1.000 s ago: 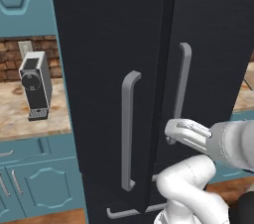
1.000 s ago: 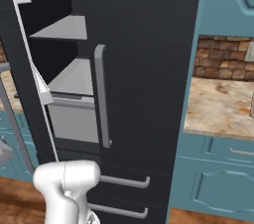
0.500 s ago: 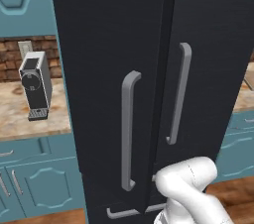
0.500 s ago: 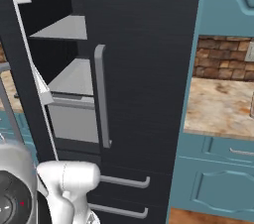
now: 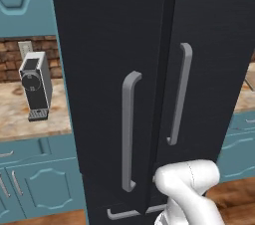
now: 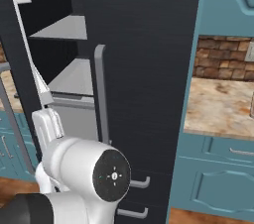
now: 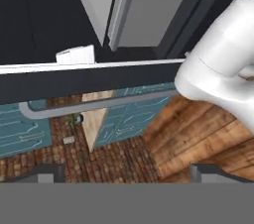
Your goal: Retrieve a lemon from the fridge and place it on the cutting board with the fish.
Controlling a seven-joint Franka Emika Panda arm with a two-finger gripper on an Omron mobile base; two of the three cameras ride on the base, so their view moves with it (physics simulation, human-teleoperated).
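The fridge (image 6: 149, 44) stood with its left door swung open, grey shelves (image 6: 64, 28) and a drawer front (image 6: 74, 114) showing in the right base view, while the left base view caught the dark door faces and two grey bar handles (image 5: 128, 129). The arm was folded low and close to the fridge, its white elbow (image 5: 187, 184) near the door's lower edge. My judgement was that the main risk lay there: a swing of the arm could knock the open door (image 7: 89, 77) or catch its handle (image 7: 99, 104), since the hand view looked across the door edge at close range. The gripper (image 7: 124, 171) was spread wide and held nothing; only the very tips of its fingers (image 7: 47, 172) showed, so what lay just past them was hard to judge. The lemon could not be made out on any visible shelf; it was presumably deeper inside, hidden by the door and the arm. The cutting board and fish were likewise unseen. A coffee machine (image 5: 36, 87) stood on the counter (image 5: 20, 119) well left of the fridge
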